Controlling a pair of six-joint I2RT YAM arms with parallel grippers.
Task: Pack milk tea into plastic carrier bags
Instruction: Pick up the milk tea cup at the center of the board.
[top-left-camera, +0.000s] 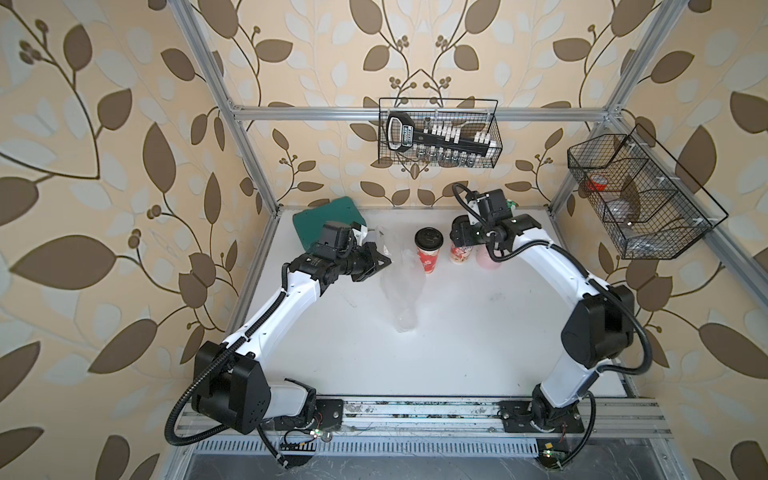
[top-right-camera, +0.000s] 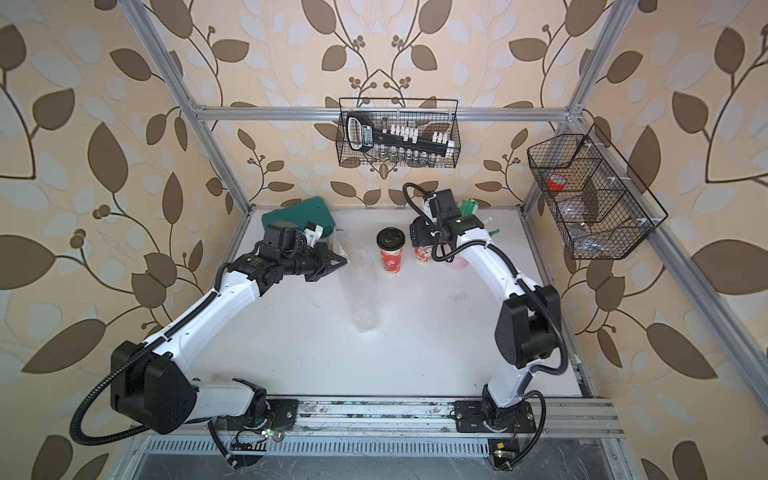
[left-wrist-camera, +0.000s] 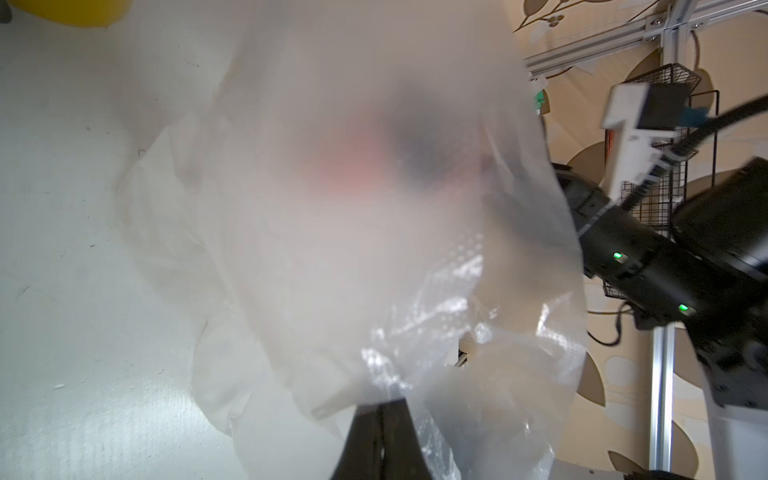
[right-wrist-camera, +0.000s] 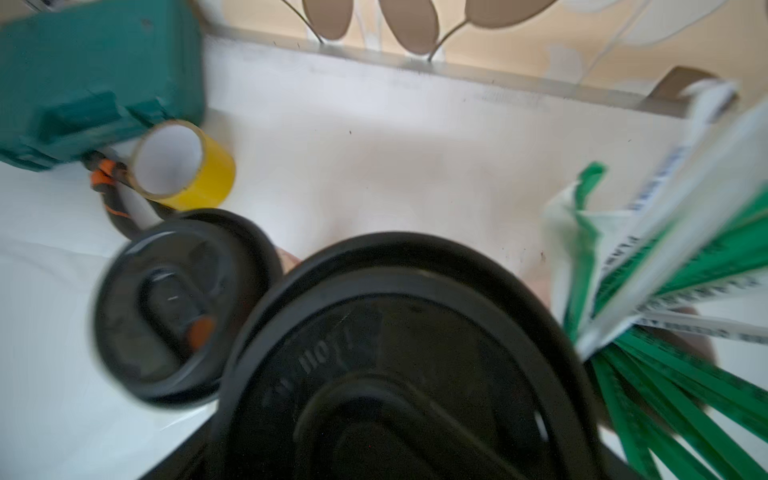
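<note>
The clear plastic bag (top-left-camera: 402, 291) trails across the white surface (top-left-camera: 478, 332), its far end clamped in the left gripper (top-left-camera: 385, 262). Beyond it stand two red milk tea cups. The left cup (top-left-camera: 429, 249) is free. The right cup (top-left-camera: 460, 254) sits under the right gripper (top-left-camera: 462, 239), and I cannot tell how wide that gripper stands.

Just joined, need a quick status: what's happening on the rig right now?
The left gripper is shut on the clear plastic bag and holds one edge up, close to the nearer cup. The right gripper is directly over the second cup; whether it grips it cannot be seen. Both cups stand upright on the table, apparently not yet in the bag.
</note>
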